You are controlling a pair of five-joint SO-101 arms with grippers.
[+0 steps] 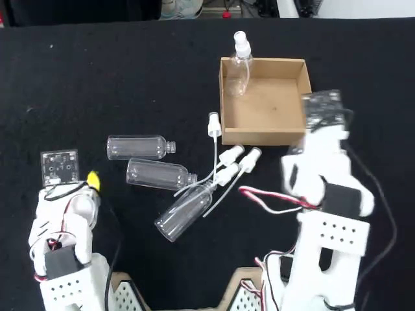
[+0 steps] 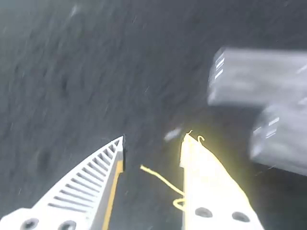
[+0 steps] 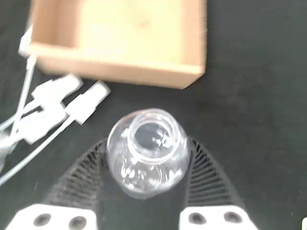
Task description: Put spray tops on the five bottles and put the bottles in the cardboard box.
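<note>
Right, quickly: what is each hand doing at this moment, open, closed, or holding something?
Left hand: open, holding nothing.
Right hand: closed on a clear bottle, its neck uncovered.

Box: we see the cardboard box floor mostly bare, one capped bottle upright in its far left corner | Before box: spray tops and tubes tangled just beside the near wall | Centre: three loose bottles lie close together, tubes across the nearest | Far left: we find open black cloth.
</note>
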